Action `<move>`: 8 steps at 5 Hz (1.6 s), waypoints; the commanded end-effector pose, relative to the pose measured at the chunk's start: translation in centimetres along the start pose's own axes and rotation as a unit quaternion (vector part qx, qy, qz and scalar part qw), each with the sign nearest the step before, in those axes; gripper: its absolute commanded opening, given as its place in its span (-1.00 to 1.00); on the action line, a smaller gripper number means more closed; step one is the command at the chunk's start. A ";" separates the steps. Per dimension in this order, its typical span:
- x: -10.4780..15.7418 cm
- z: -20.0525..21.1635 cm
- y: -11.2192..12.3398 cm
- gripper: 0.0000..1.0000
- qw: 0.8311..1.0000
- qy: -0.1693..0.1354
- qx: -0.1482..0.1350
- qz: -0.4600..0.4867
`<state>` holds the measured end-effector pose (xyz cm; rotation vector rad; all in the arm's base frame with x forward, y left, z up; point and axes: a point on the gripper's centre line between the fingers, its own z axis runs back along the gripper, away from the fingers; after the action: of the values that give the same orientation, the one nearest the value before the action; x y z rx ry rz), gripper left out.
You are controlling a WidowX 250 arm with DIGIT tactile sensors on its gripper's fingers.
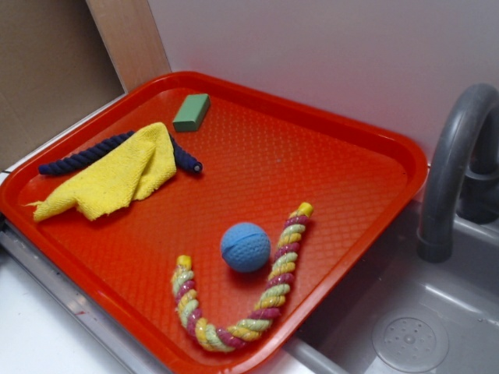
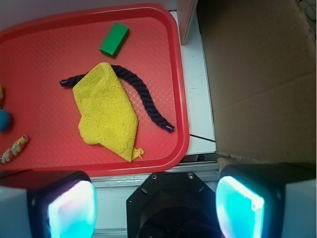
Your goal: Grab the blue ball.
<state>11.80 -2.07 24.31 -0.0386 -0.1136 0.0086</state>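
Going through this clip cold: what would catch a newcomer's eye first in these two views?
The bright red tray fills the exterior view, and on it the blue ball sits cupped in the bend of a pink, yellow and green rope. Toward the far left corner, a yellow cloth lies over a dark navy rope, with a green block behind. In the wrist view, the gripper is open beyond the tray's edge, its fingers glowing cyan.

The small medium-blue rubbery ball [image 1: 245,247], dimpled all over with a seam groove curving across its top, sits at rest in the lower centre of the exterior frame. In the wrist view only a sliver of it [image 2: 4,120] shows at the left edge, mid-height.
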 end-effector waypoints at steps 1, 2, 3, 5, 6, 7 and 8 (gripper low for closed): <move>0.0 0.0 0.0 1.00 1.000 0.000 0.000 0.000; 1.2 -0.3 -2.7 1.00 0.998 -0.023 0.009 -0.054; 1.9 -0.2 -6.4 1.00 0.989 -0.071 0.001 -0.127; 3.8 -3.0 -16.4 1.00 0.940 -0.139 -0.118 -0.290; 4.0 -5.4 -20.8 1.00 0.915 -0.142 -0.135 -0.352; 3.1 -8.3 -24.5 1.00 0.887 -0.114 -0.133 -0.427; 2.1 -11.5 -27.0 1.00 0.868 -0.074 -0.117 -0.477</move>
<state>16.98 -28.85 11.81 -0.1858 -0.2128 -0.9786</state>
